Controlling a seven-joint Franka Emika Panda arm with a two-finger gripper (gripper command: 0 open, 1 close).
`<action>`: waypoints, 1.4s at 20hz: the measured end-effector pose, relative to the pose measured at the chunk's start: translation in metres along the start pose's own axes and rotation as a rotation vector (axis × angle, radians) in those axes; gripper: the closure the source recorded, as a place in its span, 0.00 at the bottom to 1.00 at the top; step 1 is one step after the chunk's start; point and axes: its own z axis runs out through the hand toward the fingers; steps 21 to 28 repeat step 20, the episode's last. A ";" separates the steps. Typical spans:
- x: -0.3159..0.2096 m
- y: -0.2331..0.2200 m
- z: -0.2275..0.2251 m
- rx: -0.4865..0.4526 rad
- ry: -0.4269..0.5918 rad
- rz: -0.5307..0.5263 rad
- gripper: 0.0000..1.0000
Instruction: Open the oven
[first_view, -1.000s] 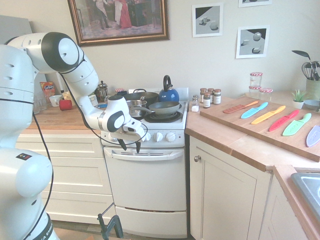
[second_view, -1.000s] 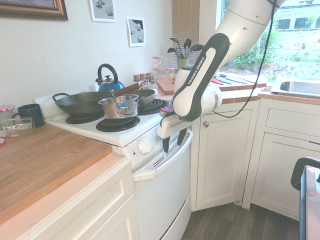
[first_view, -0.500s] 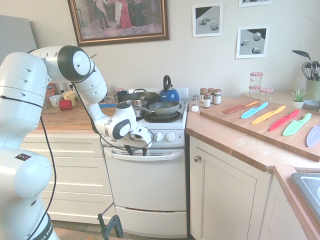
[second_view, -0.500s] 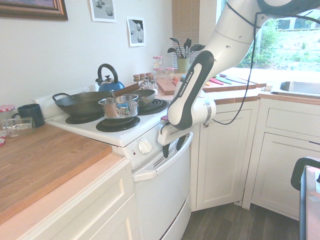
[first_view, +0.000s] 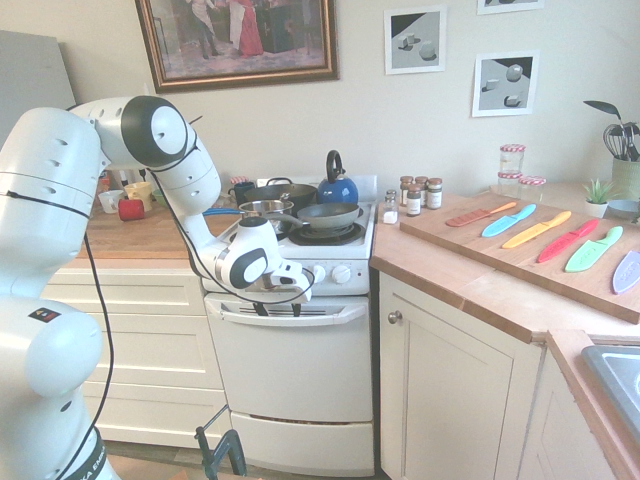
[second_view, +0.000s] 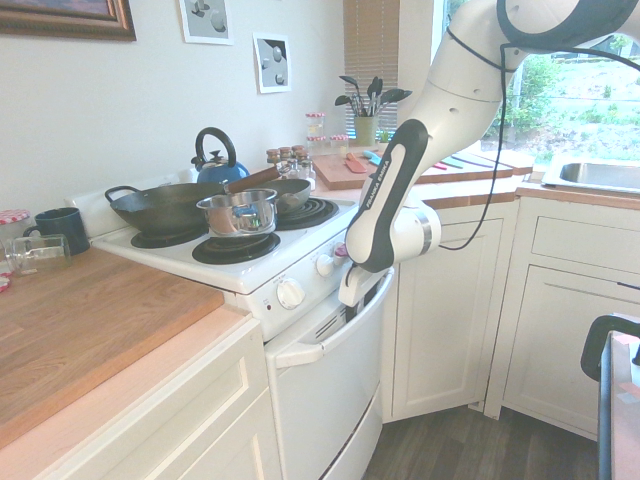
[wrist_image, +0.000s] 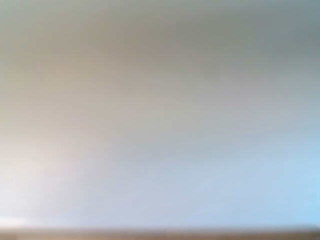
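The oven (first_view: 292, 372) is a white cooker with a plain white door, which stands slightly ajar. Its wide curved handle (first_view: 325, 313) runs across the top of the door, below the knobs (first_view: 330, 273). My gripper (first_view: 279, 309) points down near the middle of the handle (second_view: 322, 338). It is open, and its dark fingers (first_view: 262, 308) are apart at handle height. From the second exterior view the fingertips (second_view: 351, 311) dip in by the handle's upper edge. The wrist view is a blurred pale surface (wrist_image: 160, 120).
On the white hob are a dark wok (second_view: 160, 207), a steel pot (second_view: 238, 211), a frying pan (first_view: 328, 214) and a blue kettle (first_view: 337, 186). Cream drawers (first_view: 135, 340) flank the oven on the left. A cream cabinet door with a round knob (first_view: 394, 317) is on the right.
The gripper has come down and to the right, from in front of the knob panel to the oven's handle. The oven door has come open slightly.
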 end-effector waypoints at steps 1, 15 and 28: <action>-0.010 0.018 0.008 -0.029 -0.028 0.005 0.00; -0.072 0.153 0.049 -0.099 -0.153 -0.021 0.00; -0.056 0.185 0.004 -0.118 -0.152 0.050 0.00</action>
